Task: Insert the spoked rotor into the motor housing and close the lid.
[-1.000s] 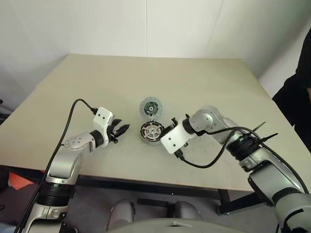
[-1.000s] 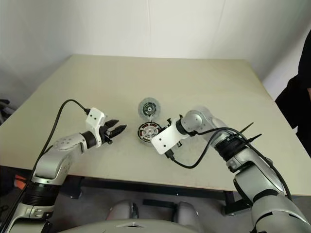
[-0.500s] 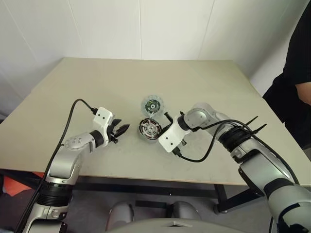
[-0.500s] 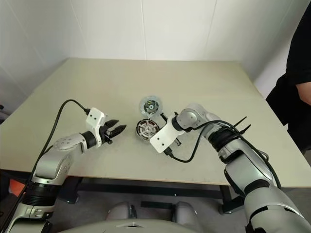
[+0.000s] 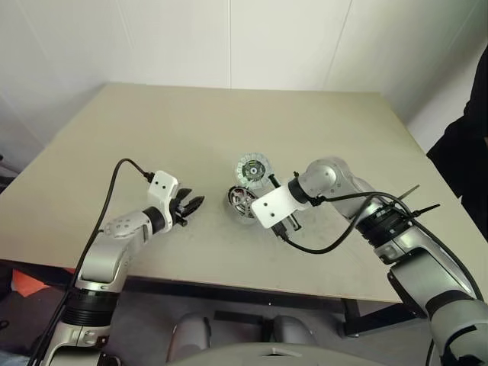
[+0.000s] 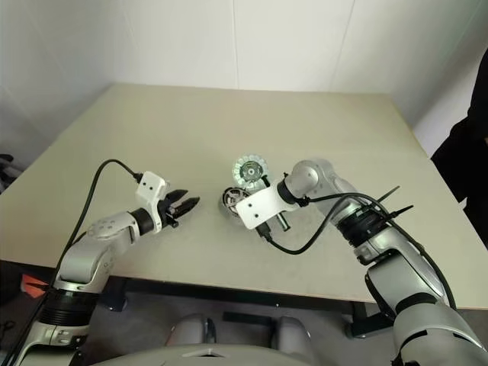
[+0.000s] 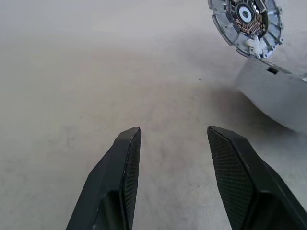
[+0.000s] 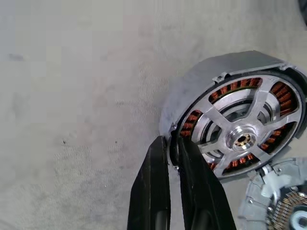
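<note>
The motor housing [image 8: 218,72] is just right of the table's middle, with the spoked rotor [image 8: 242,140] seated inside it over the copper windings. My right gripper [image 8: 171,140] is shut on the housing's rim and tips the housing [image 5: 241,200] up off the table. The lid [image 5: 253,168] stands open behind the housing on its hinge, its inner face with green details towards me. To the left of the housing my left gripper [image 5: 192,203] hovers over bare table, open and holding nothing. The lid [image 7: 245,19] also appears in the left wrist view.
The beige table [image 5: 152,137] has wide free room around the parts. A black cable [image 5: 328,242] loops from my right wrist over the table. A person in a dark sleeve [image 5: 467,145] stands at the table's right edge.
My right gripper has closed on the housing's rim and risen a little, tipping the housing up. The lid now stands more upright. The left arm has kept still.
</note>
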